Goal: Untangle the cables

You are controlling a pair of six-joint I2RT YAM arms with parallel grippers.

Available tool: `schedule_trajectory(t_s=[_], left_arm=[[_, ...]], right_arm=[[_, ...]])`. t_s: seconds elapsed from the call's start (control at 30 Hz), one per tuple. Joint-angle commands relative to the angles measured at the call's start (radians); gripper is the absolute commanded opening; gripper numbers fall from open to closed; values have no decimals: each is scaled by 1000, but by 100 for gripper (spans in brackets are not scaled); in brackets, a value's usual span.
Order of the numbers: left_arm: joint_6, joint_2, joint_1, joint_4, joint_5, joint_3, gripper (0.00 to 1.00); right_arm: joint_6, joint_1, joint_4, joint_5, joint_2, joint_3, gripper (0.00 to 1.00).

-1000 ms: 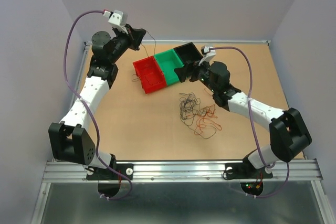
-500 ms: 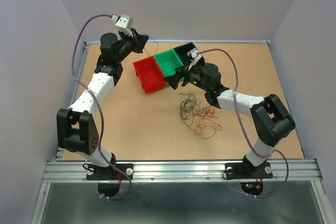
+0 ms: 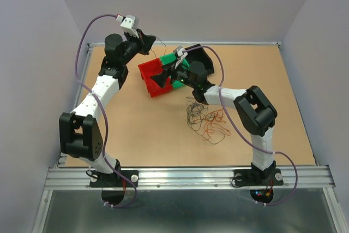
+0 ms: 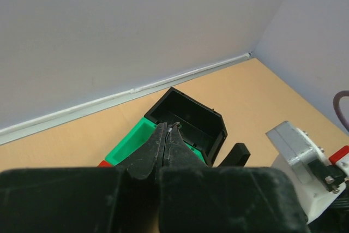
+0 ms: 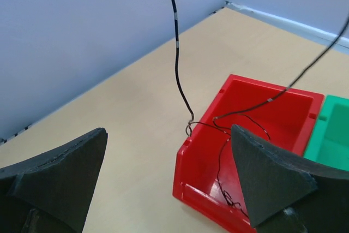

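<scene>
Right gripper (image 5: 169,154), jaws wide, has swung over the red plastic bin (image 5: 203,151); left gripper (image 4: 167,133) still pinches a thin black cable (image 5: 175,47).

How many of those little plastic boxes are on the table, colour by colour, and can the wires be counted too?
Red bin: 1
Green bin: 1
Black bin: 1
Total bins: 3
Thin cables: too tangled to count
</scene>
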Motion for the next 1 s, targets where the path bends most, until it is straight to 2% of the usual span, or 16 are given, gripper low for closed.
schedule_trajectory(t_s=[0.0,0.27,0.37,0.4,0.47,0.57,0.6,0.63,0.67,0.7,0.9,0.97], left_arm=[[-9,-47,-4,57,15,24,0],[-6,-64,-4,45,18,9,0],[-14,-73,-4,39,34,-5,0],[-15,-75,-4,36,37,-8,0],[-15,-73,-4,25,41,-8,0],[-9,-69,-4,19,38,-5,0],[1,-69,-4,19,38,-3,0],[6,-66,-4,19,36,-2,0],[17,-60,-1,17,31,0,0],[21,-56,1,16,24,1,0],[64,22,40,0,-53,32,0],[103,68,54,-15,-138,56,0]], right_arm=[[0,9,75,31,72,119,100],[31,9,75,160,164,204,95],[40,9,77,151,201,247,80],[40,10,77,138,216,254,67],[45,9,86,118,227,268,62],[48,9,111,95,228,262,45],[50,9,115,91,228,259,31],[54,10,115,88,227,257,23],[60,10,117,86,225,254,9],[60,10,120,85,224,242,2],[77,12,131,166,165,121,1],[85,10,132,195,150,69,1]])
